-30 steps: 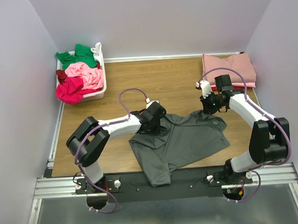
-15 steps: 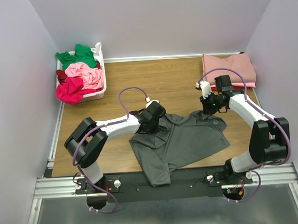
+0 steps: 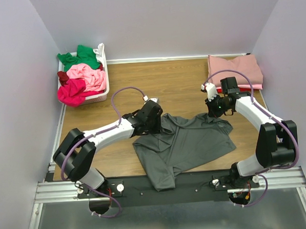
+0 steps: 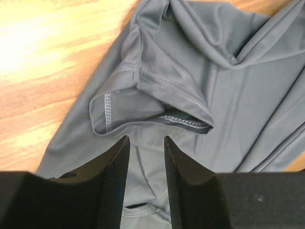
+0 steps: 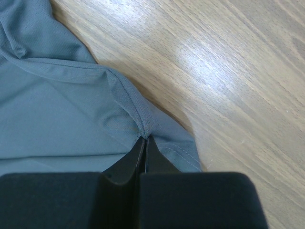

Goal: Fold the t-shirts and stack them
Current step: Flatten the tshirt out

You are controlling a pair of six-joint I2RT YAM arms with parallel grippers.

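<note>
Left gripper [image 4: 145, 140]: fingers apart, nothing between them, just above a sleeve opening of the dark grey t-shirt [image 3: 188, 143]. Right gripper [image 5: 145, 139]: fingers together, pinching a seamed edge of the same shirt at its far right side. The shirt lies spread and rumpled on the wooden table [image 3: 167, 83], towards the near edge, between the arms. Folded dusty rose t-shirt [image 3: 235, 69]: far right corner. White basket [image 3: 105, 71], far left, holds crumpled t-shirts [image 3: 84, 74] in green, pink and magenta.
</note>
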